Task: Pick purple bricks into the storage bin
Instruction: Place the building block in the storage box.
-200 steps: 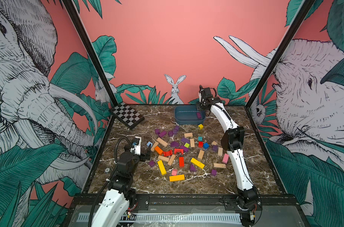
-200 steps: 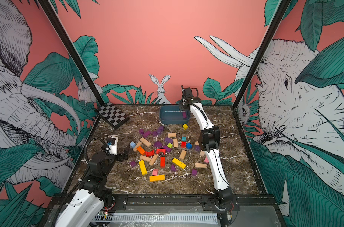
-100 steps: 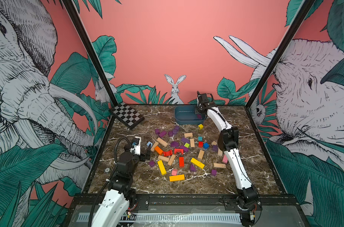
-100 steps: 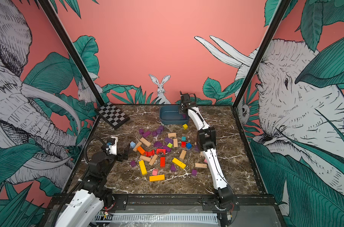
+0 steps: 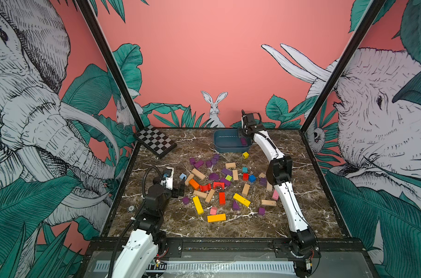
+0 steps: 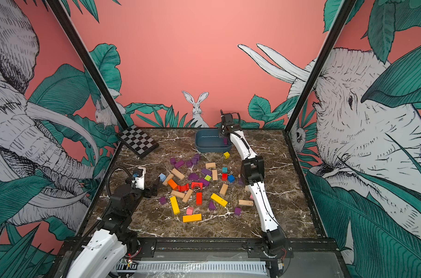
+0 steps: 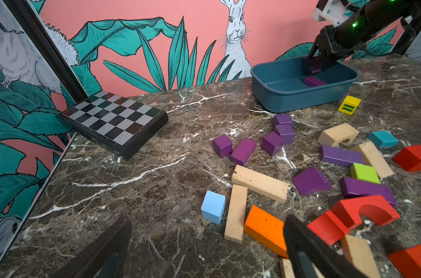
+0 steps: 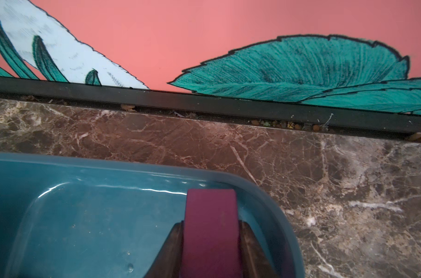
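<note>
Currently the right pincer is pinching a purple bar, jaws pressed on its long sides, with the bar's end sticking out past the tips. We place it inside the bin, at the bin's end on the robot's right, close to the bin's back wall. We cannot tell whether the bar touches anything below. A second purple brick lies flat on the bin floor, just under the held one.

Left pincer: spread wide, holding nothing. It hovers low over the worktop, well apart from the bin, across the block scatter from it.

We see other purple bricks loose on the worktop in front of the bin, none touching it. Nearest the bin is a tight group of three cubes, seemingly touching one another. Beside them a cube meets a short bar at a corner. Further from the bin, two longer purple bars lie among tan blocks and a red arch, with a lime cube between them. In both top views a few single purple cubes sit at the scatter's edge furthest from the bin.

Yellow cube: just beside the bin's front wall, not touching. Checkerboard: well apart from the bin, to the robot's left of it.
</note>
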